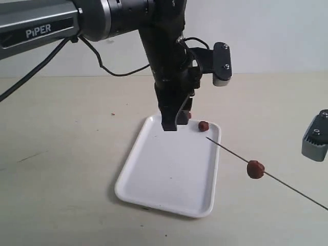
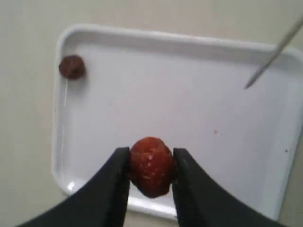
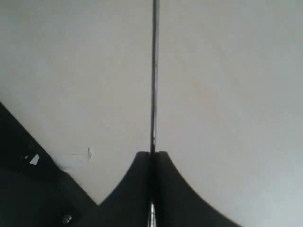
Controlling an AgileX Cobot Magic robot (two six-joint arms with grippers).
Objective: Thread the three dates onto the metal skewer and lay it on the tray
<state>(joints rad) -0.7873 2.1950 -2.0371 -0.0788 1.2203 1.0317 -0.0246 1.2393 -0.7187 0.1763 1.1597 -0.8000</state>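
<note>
Three dates, three places: one date (image 1: pixel 255 169) is threaded on the metal skewer (image 1: pixel 230 152), partway along the rod, off to the right of the tray (image 1: pixel 169 174); a second date (image 1: pixel 203 125) lies loose in the tray's far right corner; the third date (image 2: pixel 151 165) is pinched between the half-spread fingers of the left claw (image 1: pixel 177 120), poised above the tray's far edge; the right claw (image 3: pixel 152 158), jaws pressed together, grips the skewer's end, the rod slanting in from the near right with its tip over the tray's right rim; the white tray rests on the pale counter (image 1: pixel 61 154).
</note>
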